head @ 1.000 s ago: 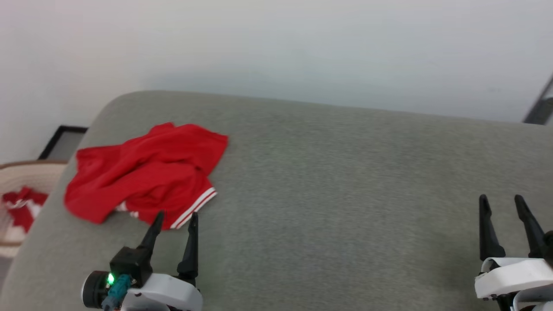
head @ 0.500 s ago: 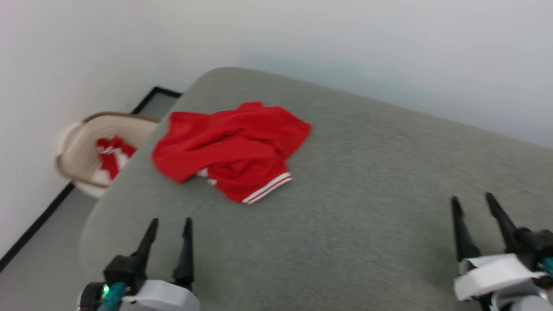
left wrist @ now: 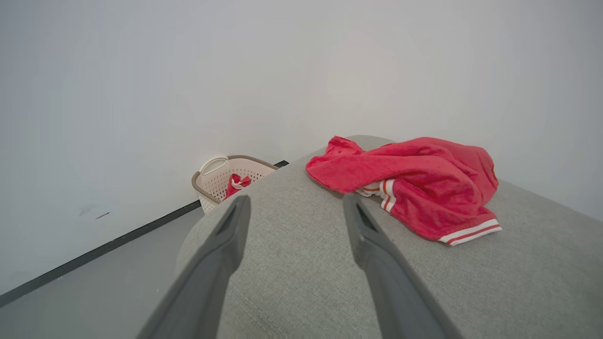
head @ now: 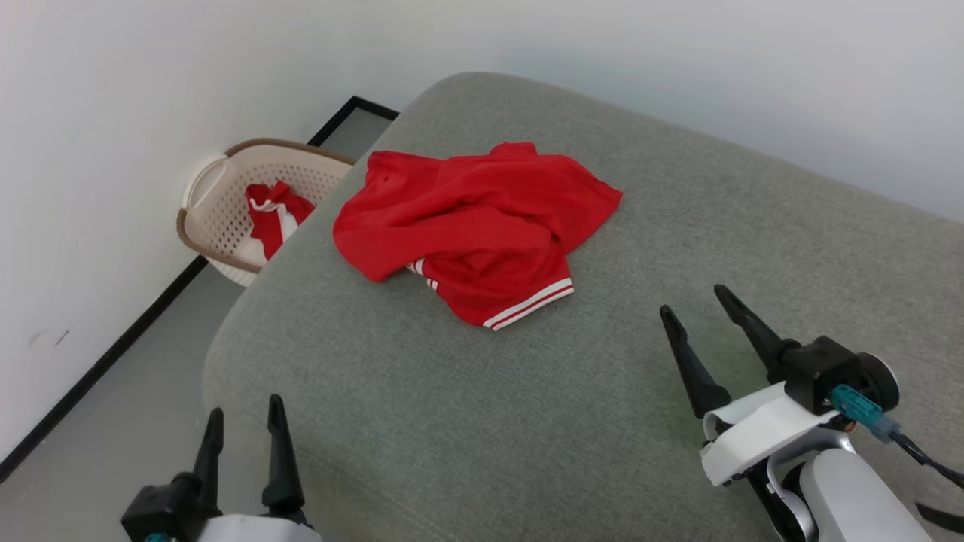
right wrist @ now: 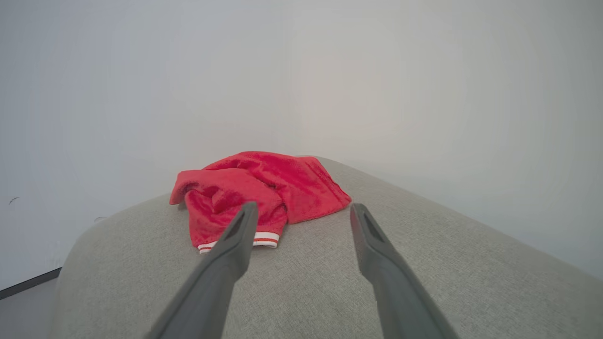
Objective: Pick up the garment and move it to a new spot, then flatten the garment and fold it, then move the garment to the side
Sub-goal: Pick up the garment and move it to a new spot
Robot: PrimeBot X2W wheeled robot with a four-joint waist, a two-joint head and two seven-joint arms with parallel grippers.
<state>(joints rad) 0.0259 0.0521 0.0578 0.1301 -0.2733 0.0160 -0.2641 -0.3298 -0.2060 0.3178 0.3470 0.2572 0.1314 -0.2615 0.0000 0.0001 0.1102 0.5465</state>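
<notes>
Left gripper [head: 246, 406], right gripper [head: 691, 299]: fingers apart, empty. Crumpled red jersey [head: 482, 218] at twelve o'clock; I risk pinching one layer only.

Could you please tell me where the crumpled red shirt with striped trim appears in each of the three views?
Head view: the crumpled bright red jersey shirt lies upper centre on the grey cushion.
Left wrist view: right of centre, mid-height.
Right wrist view: left of centre, mid-height.
Shared landmark: its red-and-white striped hem, on its near edge in all three.
</notes>
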